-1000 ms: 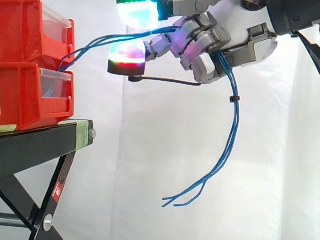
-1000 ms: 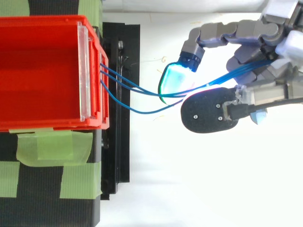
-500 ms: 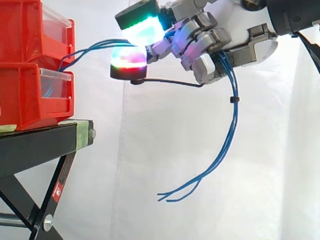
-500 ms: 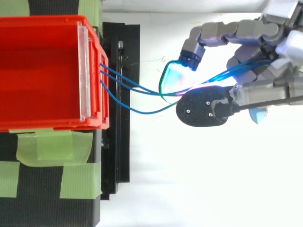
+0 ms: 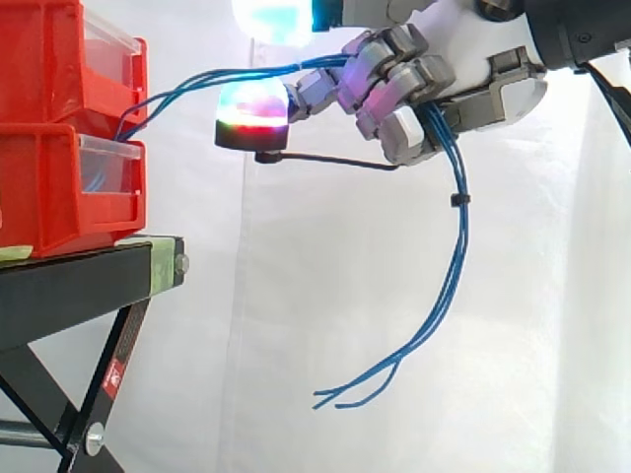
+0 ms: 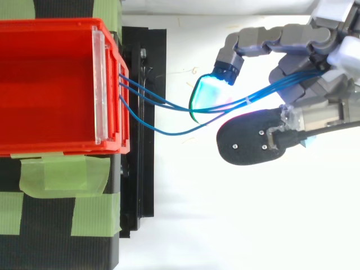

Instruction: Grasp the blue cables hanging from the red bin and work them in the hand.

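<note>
A white curtain (image 5: 315, 296) forms the backdrop. At the left of the side view, a black stand (image 5: 69, 286) carries two stacked red bins (image 5: 44, 128), each with a clear front panel. From above, the top bin (image 6: 50, 25) is seen open, and strips of green tape (image 6: 62, 174) cross the stand beside it.

The robot hand (image 5: 463, 69) reaches in from the upper right, held in the air well apart from the bins and higher than the stand. Its fingers (image 5: 394, 79) are curled tightly around a bundle of blue cables (image 5: 455, 256), gripping them against the palm. One glowing fingertip pad (image 5: 251, 108) shows red, green and white just under the cables; another (image 6: 208, 93) glows cyan above them.

The blue cables leave the front of the bins, run across the open gap in a shallow arc to the hand, pass through the curled fingers, then hang down below it. Their free ends splay out loose in mid-air. A small black tie (image 5: 457, 200) binds the hanging strands just below the hand.
</note>
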